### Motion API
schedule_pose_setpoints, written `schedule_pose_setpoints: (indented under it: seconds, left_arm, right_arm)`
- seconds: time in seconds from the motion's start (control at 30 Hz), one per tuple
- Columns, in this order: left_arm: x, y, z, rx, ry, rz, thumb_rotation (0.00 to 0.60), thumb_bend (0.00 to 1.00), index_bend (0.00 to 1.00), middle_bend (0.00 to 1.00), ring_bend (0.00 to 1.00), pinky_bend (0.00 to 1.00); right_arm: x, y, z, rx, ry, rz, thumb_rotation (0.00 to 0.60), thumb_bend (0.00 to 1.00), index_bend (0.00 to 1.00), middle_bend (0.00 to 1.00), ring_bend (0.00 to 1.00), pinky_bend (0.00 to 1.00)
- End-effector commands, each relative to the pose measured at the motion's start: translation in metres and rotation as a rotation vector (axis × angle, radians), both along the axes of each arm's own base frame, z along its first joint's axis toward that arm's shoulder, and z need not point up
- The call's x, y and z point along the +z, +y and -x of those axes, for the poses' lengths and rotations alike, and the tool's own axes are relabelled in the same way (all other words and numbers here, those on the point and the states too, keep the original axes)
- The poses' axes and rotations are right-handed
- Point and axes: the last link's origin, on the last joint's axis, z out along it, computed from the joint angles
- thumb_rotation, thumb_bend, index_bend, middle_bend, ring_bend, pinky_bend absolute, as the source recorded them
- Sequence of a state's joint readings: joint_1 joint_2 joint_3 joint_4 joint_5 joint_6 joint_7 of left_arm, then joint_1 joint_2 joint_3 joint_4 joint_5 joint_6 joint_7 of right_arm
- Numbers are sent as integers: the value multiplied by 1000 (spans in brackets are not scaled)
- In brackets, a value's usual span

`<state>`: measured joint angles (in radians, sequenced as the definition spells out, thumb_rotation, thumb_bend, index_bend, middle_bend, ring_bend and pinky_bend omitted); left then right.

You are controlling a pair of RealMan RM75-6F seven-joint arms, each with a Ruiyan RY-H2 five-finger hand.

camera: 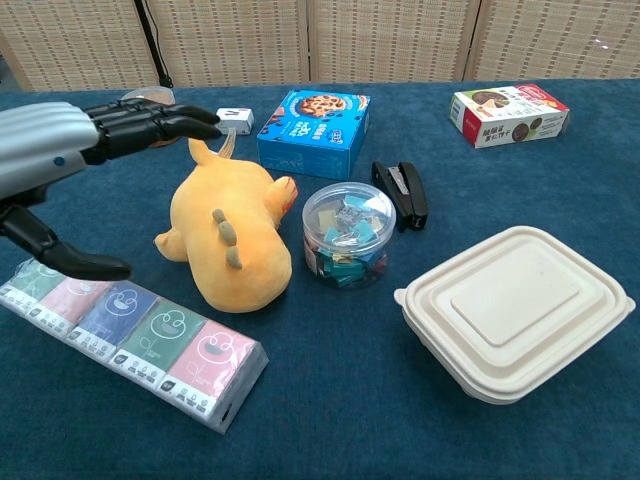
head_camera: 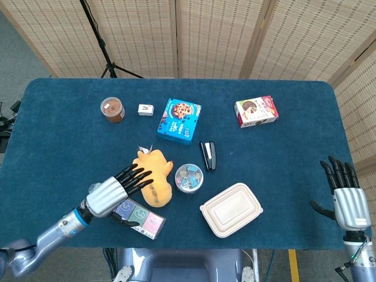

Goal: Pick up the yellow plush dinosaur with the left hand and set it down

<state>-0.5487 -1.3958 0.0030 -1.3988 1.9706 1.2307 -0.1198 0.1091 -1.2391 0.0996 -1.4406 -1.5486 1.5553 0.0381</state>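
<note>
A clear round tub of binder clips sits beside the yellow plush dinosaur, which lies mid-counter on blue felt. The left robot hand, fingers spread and holding nothing, hovers over a wrapped tissue multipack. A closed beige clamshell box lies nearby. The right robot hand waits open at the counter's edge.

yellow plush dinosaur, apparently belly-down, mid-table
</note>
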Motion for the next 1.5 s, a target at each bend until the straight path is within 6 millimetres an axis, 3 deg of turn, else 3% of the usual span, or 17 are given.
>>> schedule_pose_setpoints:
  seconds: [0.03,0.33,0.87,1.5]
  left_arm:
    - [-22,11,-8,-44,33,53,111,0,0,0,0,0]
    - [-45,33,-12,-50,62,76,108,0,0,0,0,0]
    - [-87,51,-12,-67,50,81,92,0,0,0,0,0]
    - [-99,92,0,-6,29,-1,85,0,0,0,0,0]
  right_arm:
    - [-2,-5,4,-30,12,3,600,0,0,0,0,0]
    - [-2,-8,15,-91,22,11,600,0,0,0,0,0]
    - [-9,-15,21,-122,27,-18,600,0,0,0,0,0]
    - [-15,-19,24,-131,6,-59,600,0,0,0,0,0]
